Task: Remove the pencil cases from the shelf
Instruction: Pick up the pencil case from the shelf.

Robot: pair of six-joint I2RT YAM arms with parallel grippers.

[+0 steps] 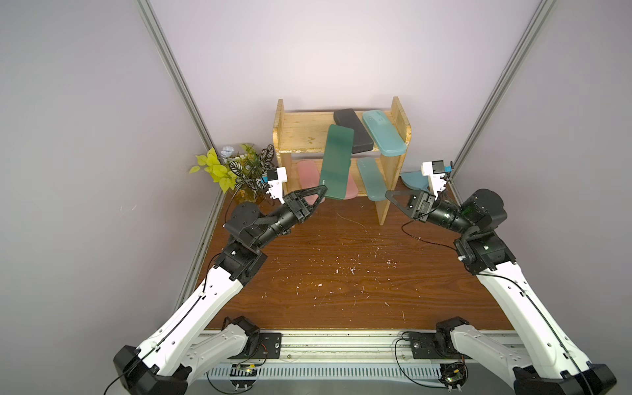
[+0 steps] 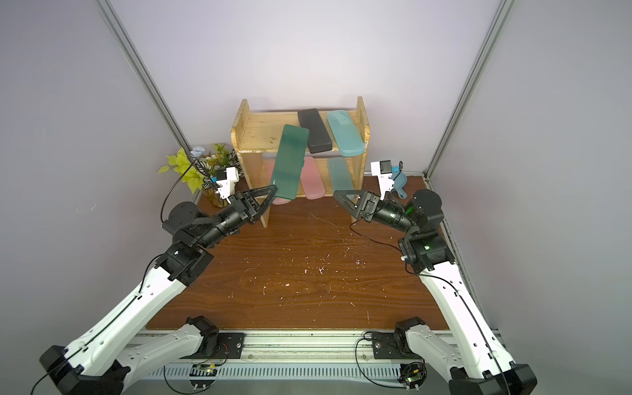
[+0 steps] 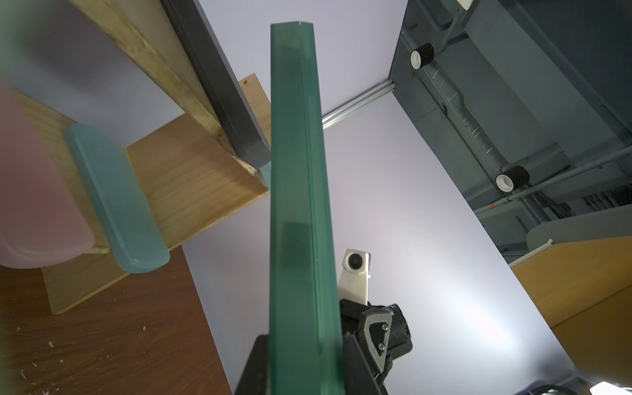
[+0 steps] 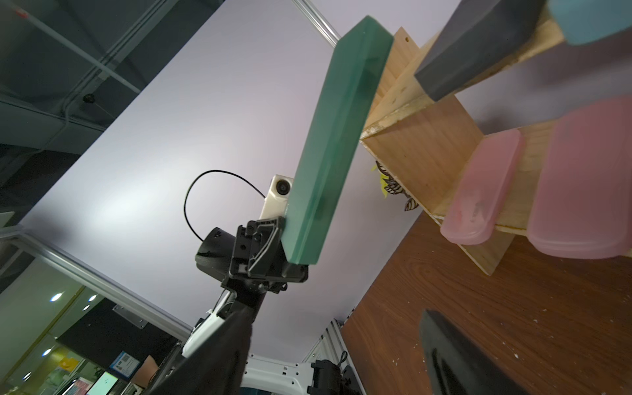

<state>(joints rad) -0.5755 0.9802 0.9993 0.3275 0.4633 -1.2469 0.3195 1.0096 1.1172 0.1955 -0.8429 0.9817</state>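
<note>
My left gripper point(image 1: 323, 189) point(image 3: 301, 359) is shut on one end of the dark green pencil case point(image 1: 337, 162) point(image 2: 289, 160) point(image 4: 328, 147). The case hangs tilted in the air in front of the wooden shelf point(image 1: 301, 133), clear of it. On the top tier lie a black case point(image 1: 354, 131) and a light teal case point(image 1: 383, 133). The lower tier holds two pink cases point(image 1: 306, 174) point(image 2: 313, 178), partly hidden by the green one, and another teal case point(image 1: 371, 178). My right gripper point(image 1: 390, 196) point(image 4: 338, 342) stands open and empty by the shelf's right side panel.
A blue dustpan point(image 1: 413, 179) lies on the table to the right of the shelf, behind my right wrist. A potted plant point(image 1: 236, 167) stands at the shelf's left, close to my left wrist. Grey walls enclose the brown table point(image 1: 342, 266).
</note>
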